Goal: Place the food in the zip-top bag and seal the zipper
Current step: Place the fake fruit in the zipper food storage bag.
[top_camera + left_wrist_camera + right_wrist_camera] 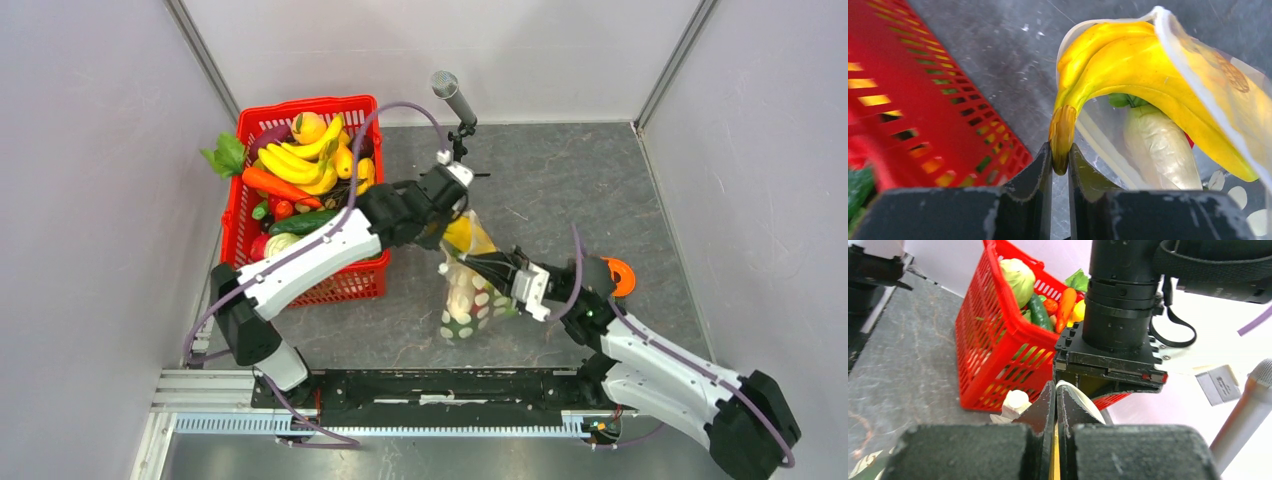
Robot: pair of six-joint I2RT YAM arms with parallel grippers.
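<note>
Partway: my left end effector (1060, 165) pinches the banana bunch (1128, 65) by its stem, half inside the zip-top bag (470, 300) above the bench (560, 170), whose mouth edge my right end effector (1055, 400) grips tight; one pale vegetable (1158, 145) is inside, zipper (1193, 85) unsealed, more food (300, 165) waits in the red basket (350, 285).

table (560, 190) | carries: red basket (345, 285), microphone stand (460, 150)

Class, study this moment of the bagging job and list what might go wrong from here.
1. The left claw pinches the bananas only by the stem tip, so they may swivel or slip free.
2. The bananas sit only partly inside the zip-top bag; pushing might tug its rim out of the right claw.
3. If they end up poking out, the zipper probably cannot close.
</note>
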